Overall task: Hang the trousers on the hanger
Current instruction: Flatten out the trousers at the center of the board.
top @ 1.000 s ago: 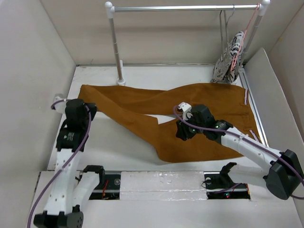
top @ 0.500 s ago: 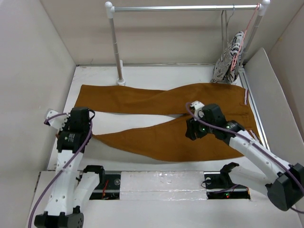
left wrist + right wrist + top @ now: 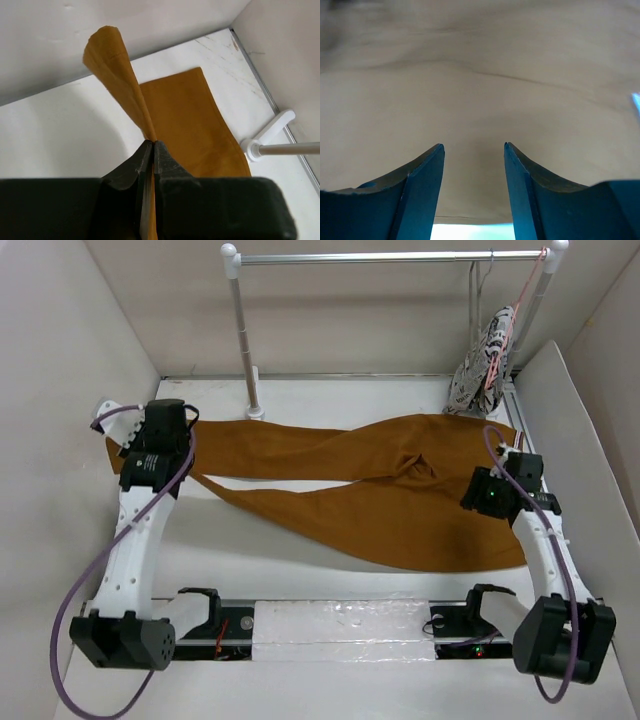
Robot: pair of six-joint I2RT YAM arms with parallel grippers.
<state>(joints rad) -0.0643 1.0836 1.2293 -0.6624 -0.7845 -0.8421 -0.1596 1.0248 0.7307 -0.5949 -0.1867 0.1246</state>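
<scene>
The rust-brown trousers (image 3: 350, 500) lie spread across the white table, with their two legs side by side and running to the left. My left gripper (image 3: 158, 435) is at the far left and is shut on the end of one leg. In the left wrist view the jaws (image 3: 152, 143) pinch the cloth (image 3: 125, 90), which fans out beyond them. My right gripper (image 3: 484, 498) is over the right, waist end of the trousers. It is open (image 3: 474, 146) and holds nothing, and it faces a blurred tan surface. The thin grey wire hanger (image 3: 472, 300) hangs from the rail at the back right.
A metal clothes rail (image 3: 390, 257) spans the back on a post (image 3: 243, 340) whose base shows in the left wrist view (image 3: 265, 140). A black-and-white patterned cloth (image 3: 480, 365) and a pink hanger (image 3: 520, 310) hang at the rail's right end. White walls close in both sides.
My left gripper has moved back and left, pulling the leg end with it. My right gripper has moved from the middle of the trousers to their right edge. The cloth has shifted.
</scene>
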